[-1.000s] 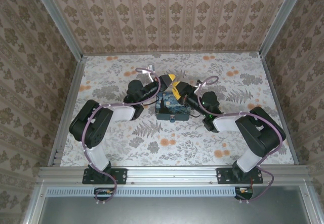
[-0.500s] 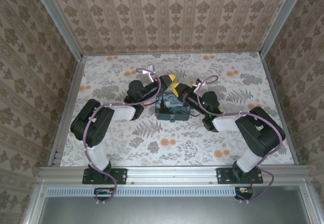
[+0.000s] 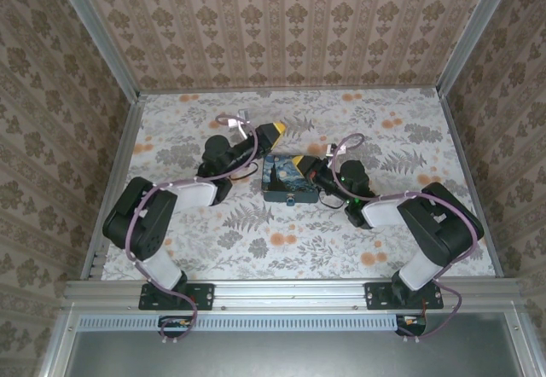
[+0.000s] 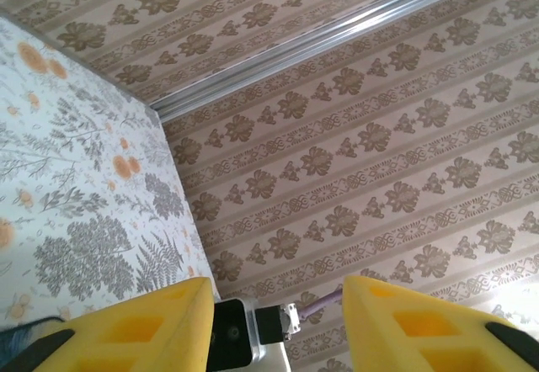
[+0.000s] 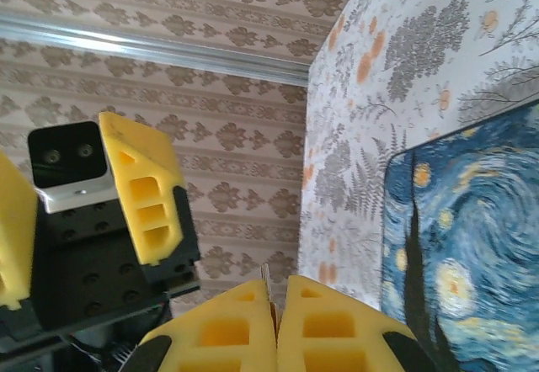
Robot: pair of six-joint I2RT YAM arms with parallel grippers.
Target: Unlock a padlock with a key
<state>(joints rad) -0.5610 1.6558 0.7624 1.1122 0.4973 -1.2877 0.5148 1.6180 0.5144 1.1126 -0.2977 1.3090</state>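
Wallpapered walls close in a floor of floral print [image 3: 256, 249], and near the middle of that floor sits the night-sky box [image 3: 286, 176], the landmark for everything else.

On the box's near wall, about midway along it, a tiny bluish glint is what I take for the padlock [image 3: 291, 200]. It is too small from above to tell whether its shackle is shut. With no gripper at that wall, I judge it not yet unlocked.

The key [image 5: 265, 276] appears as a thin dark sliver poking out between the fingertips of the right gripper [image 5: 276, 298]. The jaws are pressed together on it. This gripper hangs over the box's far right corner, on the opposite side from the padlock. A tight pinch near the tips makes sense, since it leaves some of the key free to enter a keyhole. How much sticks out I cannot tell.

The left gripper [image 4: 278, 296] is just beyond the box's far left corner, its jaws spread with nothing between them, and it faces the right gripper. Empty and standing off, it looks free to steady the padlock or box.

The key probably has to come round to the box's near wall. A key this thin could twist in the pinch on the way.
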